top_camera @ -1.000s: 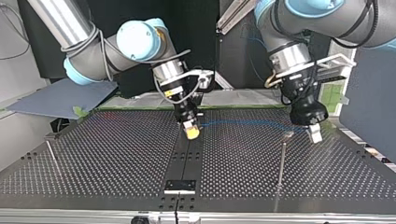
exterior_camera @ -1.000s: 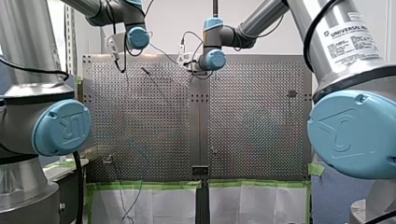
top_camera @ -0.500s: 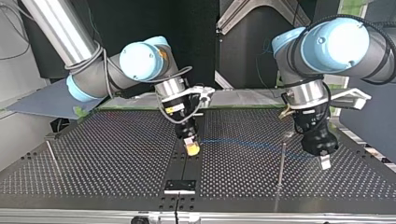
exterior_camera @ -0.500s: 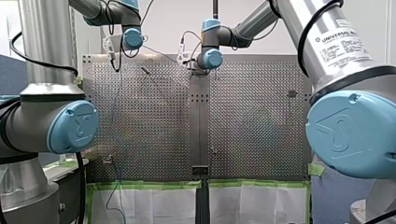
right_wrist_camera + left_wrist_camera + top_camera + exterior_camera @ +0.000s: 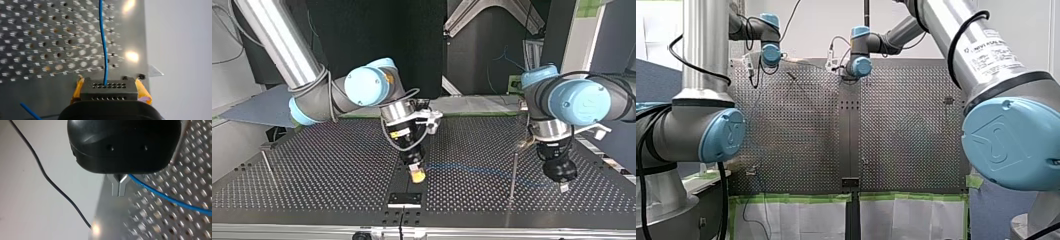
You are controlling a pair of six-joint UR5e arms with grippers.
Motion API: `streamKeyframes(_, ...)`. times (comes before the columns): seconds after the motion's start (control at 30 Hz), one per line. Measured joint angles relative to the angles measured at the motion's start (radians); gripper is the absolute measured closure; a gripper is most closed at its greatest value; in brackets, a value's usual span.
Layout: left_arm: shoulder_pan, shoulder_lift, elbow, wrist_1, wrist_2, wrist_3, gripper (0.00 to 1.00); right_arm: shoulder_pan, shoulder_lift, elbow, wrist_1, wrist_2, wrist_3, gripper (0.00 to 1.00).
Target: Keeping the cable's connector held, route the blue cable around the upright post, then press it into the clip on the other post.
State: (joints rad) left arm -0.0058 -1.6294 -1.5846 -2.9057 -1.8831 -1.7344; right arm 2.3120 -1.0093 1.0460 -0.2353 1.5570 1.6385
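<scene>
The right hand (image 5: 416, 175) is clamped on the connector (image 5: 109, 90). You can see its yellow pads (image 5: 143, 91) pressed to either side of the black block in the right wrist view. In the top view this hand hangs low over the smooth centre strip of the desk (image 5: 337, 170), tilted toward the desk's near edge. The blue cable (image 5: 103, 45) leaves the connector's face and runs straight ahead over the perforated sheet.

The left hand (image 5: 119, 190) has its metal fingers together, and the cable comes out from between them and trails away across the holes. In the top view you will find it at the right, just past the upright post (image 5: 513, 172) and close to the desk's right edge. The left wrist view puts it right at that edge: perforated sheet on one side, and on the other a plain pale surface with a thin dark wire (image 5: 50, 178) crossing it.

Between the two hands the cable lies low and nearly straight. It crosses the post's line in the top view, but you cannot tell whether it touches the post.

The other post (image 5: 268, 167), with the clip (image 5: 266, 146) at its top, stands by the desk's left edge in that view, well apart from both hands. A wide stretch of bare perforated desk lies between it and the right hand.
</scene>
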Motion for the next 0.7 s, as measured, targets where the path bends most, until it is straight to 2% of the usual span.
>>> streamKeyframes(0.33,0.097,-0.087,0.012,0.011,0.097,0.0,1.0,-0.022,0.011,-0.098,0.003,0.002,-0.002,1.0)
streamKeyframes(0.43,0.123,-0.103,0.013,0.011,0.128,0.0,1.0,-0.027,0.022,-0.111,0.007,0.004,-0.005,1.0)
streamKeyframes(0.57,0.132,-0.11,0.014,0.012,0.166,0.0,1.0,-0.032,0.04,-0.113,0.02,0.005,-0.016,1.0)
streamKeyframes(0.7,0.122,-0.114,0.014,0.025,0.201,-0.019,1.0,-0.033,0.055,-0.109,0.031,0.006,-0.028,1.0)
